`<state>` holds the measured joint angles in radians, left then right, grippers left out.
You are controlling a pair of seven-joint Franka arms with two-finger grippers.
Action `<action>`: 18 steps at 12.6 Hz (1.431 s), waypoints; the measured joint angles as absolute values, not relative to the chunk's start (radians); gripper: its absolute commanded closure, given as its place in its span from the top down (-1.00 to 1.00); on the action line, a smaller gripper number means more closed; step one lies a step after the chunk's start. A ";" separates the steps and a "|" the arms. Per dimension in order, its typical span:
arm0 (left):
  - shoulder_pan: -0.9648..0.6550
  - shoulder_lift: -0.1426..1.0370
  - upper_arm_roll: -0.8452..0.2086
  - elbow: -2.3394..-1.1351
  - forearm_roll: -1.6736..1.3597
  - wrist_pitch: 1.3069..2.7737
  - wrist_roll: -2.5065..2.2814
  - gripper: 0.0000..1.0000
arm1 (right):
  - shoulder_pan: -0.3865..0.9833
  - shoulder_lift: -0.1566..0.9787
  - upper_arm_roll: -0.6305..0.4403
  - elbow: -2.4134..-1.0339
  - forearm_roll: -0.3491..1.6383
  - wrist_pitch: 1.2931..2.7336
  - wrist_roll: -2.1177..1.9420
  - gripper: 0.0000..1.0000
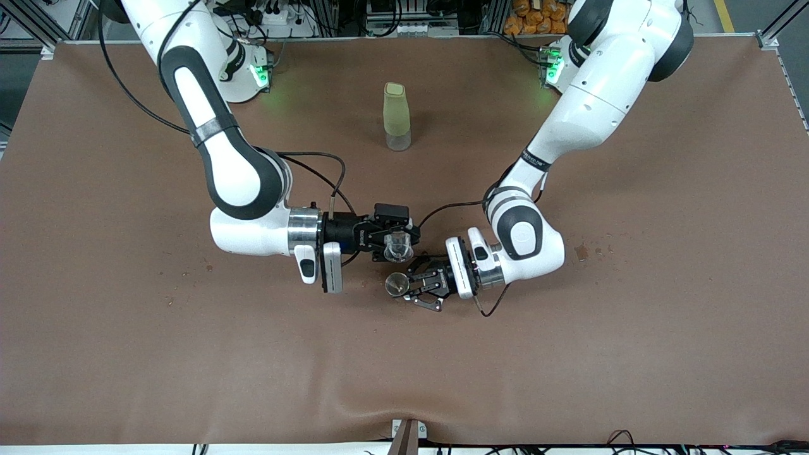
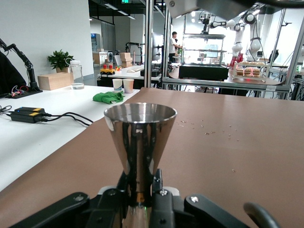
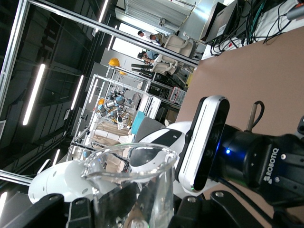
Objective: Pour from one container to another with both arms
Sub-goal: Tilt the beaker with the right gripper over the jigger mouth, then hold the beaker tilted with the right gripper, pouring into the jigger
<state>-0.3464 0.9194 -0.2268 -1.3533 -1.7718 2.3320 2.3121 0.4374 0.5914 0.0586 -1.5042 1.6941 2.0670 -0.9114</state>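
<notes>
My left gripper (image 1: 412,287) comes from the left arm's end of the table and is shut on the narrow waist of a steel jigger (image 1: 397,284). In the left wrist view the jigger (image 2: 140,135) stands upright between the fingers (image 2: 159,183), its cone mouth open upward. My right gripper (image 1: 390,243) is shut on a small clear glass beaker (image 1: 399,245), held close beside the jigger over the middle of the table. The right wrist view shows the beaker (image 3: 130,183) with its pouring lip, and the table slants behind it. I cannot make out any contents in either container.
A tall yellow-green bottle (image 1: 397,117) with a clear base stands farther from the front camera than both grippers. Small dark crumbs (image 1: 582,252) lie on the brown table cover (image 1: 404,366) toward the left arm's end.
</notes>
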 measured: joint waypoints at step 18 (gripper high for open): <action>-0.346 0.919 -0.228 -1.351 -1.772 2.333 2.340 -1.00 | 0.436 0.575 0.049 -1.502 1.782 2.072 -0.806 -1.00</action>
<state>-0.3464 0.9194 -0.2285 -1.3512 -1.7718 2.3328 2.3398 0.4355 0.5751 0.0490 -1.5023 1.7824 2.0720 -0.8065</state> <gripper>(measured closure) 0.789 0.846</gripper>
